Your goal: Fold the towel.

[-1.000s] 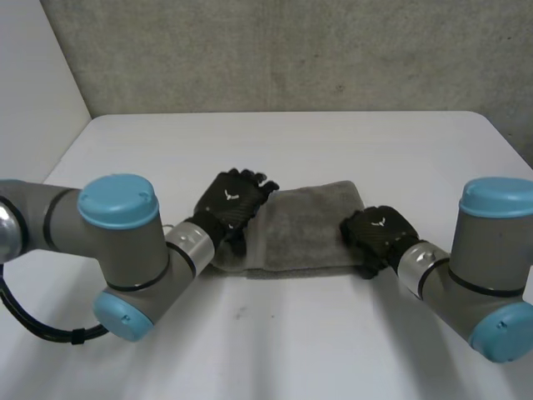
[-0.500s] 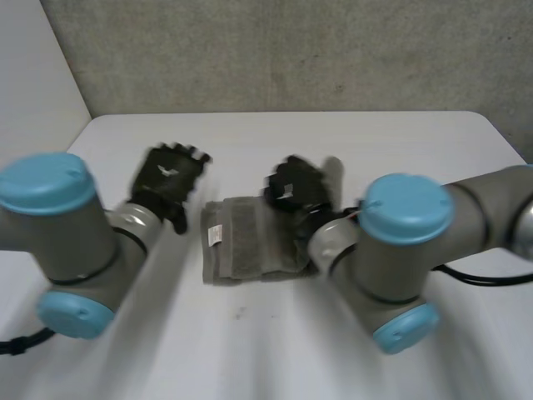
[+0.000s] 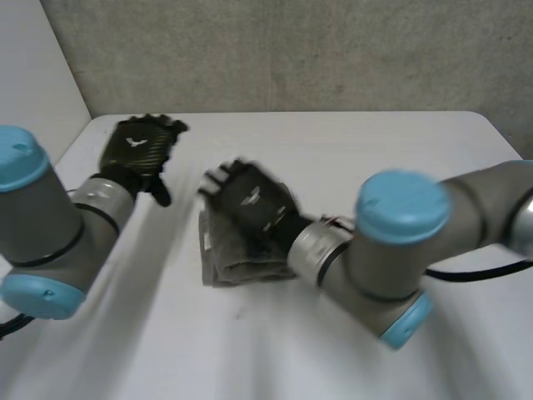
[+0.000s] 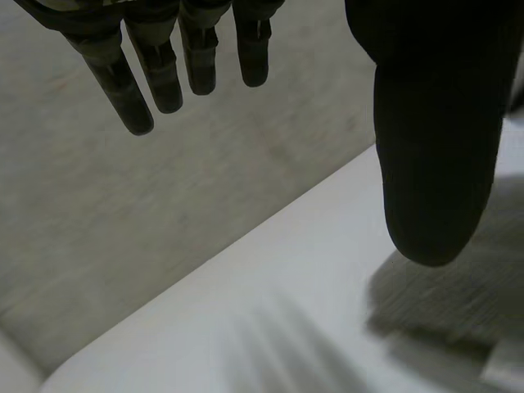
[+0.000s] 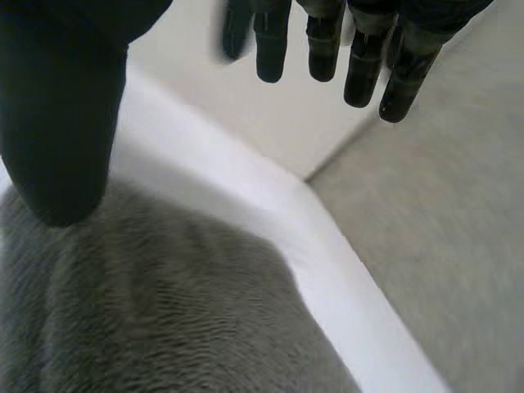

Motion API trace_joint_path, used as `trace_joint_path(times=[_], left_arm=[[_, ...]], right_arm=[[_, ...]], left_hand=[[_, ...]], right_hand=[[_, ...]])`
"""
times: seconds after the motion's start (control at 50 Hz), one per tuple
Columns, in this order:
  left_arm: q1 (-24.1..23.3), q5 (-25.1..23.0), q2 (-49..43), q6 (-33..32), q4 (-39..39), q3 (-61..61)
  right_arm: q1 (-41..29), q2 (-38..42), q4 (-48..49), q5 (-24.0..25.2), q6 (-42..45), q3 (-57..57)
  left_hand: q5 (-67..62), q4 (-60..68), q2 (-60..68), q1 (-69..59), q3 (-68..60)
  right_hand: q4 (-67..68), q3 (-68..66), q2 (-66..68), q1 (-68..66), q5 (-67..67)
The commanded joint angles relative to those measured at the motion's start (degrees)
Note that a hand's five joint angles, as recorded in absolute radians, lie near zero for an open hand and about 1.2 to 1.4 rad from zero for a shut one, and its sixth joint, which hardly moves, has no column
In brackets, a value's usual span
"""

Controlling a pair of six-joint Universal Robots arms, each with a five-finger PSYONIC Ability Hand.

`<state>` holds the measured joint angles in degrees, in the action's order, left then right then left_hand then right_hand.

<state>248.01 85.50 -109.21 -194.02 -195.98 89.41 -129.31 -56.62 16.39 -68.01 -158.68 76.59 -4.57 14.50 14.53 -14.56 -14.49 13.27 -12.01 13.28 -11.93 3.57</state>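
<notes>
Lying folded into a compact bundle near the middle of the white desk (image 3: pixel 350 142), the grey terry towel (image 3: pixel 221 262) sits with its left edge and near edge in sight, its layers stacked one on another. The rest of it is covered by the robot's black right hand (image 3: pixel 250 200), which reaches across from the right side and spreads over the top of the bundle with its back turned up. In the right wrist view the towel's looped grey pile (image 5: pixel 164 327) lies under the palm, the straight, slightly parted fingers (image 5: pixel 323 41) extend past the cloth's far edge over bare desk, and the thumb (image 5: pixel 57 123) hangs above the cloth. Nothing is pinched, and whether the palm presses the cloth cannot be told.

The right arm (image 3: pixel 391 242) bends low over the desk, its blue-capped elbow close to the camera and its forearm slanting toward the towel.

The black left hand (image 3: pixel 137 146) is raised well apart from the towel, over the desk's far left corner, fingers stretched and holding nothing. In its wrist view the fingers (image 4: pixel 160 74) point straight toward the grey concrete wall (image 4: pixel 164 205), the thumb (image 4: pixel 434 123) stands apart from them, and a patch of towel (image 4: pixel 458 299) lies beyond the thumb tip. The left arm (image 3: pixel 42 225) angles up from the near left.
</notes>
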Motion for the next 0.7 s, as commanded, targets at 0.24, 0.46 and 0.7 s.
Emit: trace_joint_path(times=[0.24,0.46,0.7], left_arm=[[-8.95,-0.69,-18.22,7.43,8.93,-11.62],[-8.07,3.88,-18.59,6.73,11.58,-12.07],[-8.77,3.71,-4.99,7.60,13.69,-12.86]], right_arm=[[7.94,14.59,-25.53,-10.91,-15.27,-19.27],[8.02,17.86,-27.82,-11.18,-11.13,-24.64],[9.07,1.98,-24.75,-19.75,-12.53,-23.94]], left_hand=[[-5.91,5.98,5.95,-5.91,-5.98],[-5.40,5.47,5.44,-5.41,-5.48],[-4.73,4.80,4.77,-4.74,-4.81]], right_hand=[[-3.27,2.01,-3.28,1.93,-3.57],[-3.27,2.01,-3.28,1.93,-3.57],[-3.27,2.01,-3.28,1.93,-3.57]])
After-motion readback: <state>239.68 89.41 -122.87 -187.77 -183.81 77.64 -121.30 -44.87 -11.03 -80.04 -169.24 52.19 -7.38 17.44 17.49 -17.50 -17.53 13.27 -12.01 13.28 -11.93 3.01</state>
